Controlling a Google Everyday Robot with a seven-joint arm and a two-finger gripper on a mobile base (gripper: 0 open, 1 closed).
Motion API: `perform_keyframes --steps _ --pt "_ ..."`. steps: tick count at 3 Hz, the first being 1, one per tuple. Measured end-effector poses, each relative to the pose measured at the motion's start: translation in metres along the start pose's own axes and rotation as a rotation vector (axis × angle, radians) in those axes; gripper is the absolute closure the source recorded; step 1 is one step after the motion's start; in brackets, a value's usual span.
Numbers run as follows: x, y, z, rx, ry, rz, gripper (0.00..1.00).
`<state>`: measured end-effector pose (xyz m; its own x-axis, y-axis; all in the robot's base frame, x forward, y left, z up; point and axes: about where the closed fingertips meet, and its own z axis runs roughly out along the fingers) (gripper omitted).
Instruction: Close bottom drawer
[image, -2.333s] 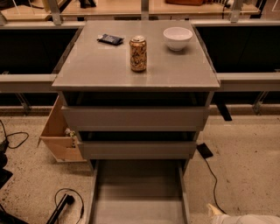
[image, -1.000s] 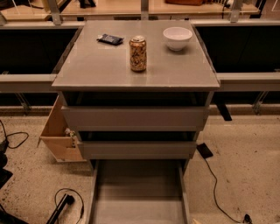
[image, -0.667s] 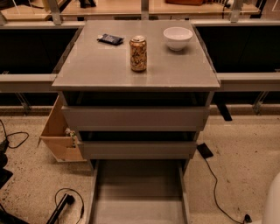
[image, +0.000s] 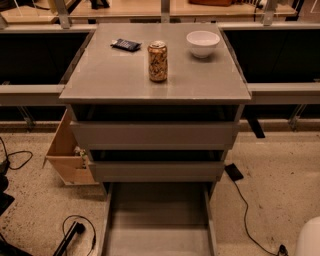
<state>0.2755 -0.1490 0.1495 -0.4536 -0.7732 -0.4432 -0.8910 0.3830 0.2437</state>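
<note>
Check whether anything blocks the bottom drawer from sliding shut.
Nothing visible does. The bottom drawer is pulled out, its visible tray bare. The wooden box sits left, off its path. The gripper is out of view; a white robot part shows lower right.

Noted: white robot part (image: 309, 239) now low in the bottom-right corner of my view. At 0.7 s ago it reached higher along the right edge; at 1.0 s ago it was out of frame. The gripper is out of view.
</note>
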Motion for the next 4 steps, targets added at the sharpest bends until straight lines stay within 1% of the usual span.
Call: perform_keyframes --steps 1,2,3,4 --pt "-0.004 -0.007 0.024 -0.019 -0.044 -0.005 0.96" --pt "-0.020 -0.018 0.035 -0.031 -0.081 -0.037 1.00" --pt "-0.020 -0.018 0.039 -0.028 -0.094 -0.035 1.00" --pt "-0.034 -0.032 0.057 0.001 -0.183 -0.046 1.00"
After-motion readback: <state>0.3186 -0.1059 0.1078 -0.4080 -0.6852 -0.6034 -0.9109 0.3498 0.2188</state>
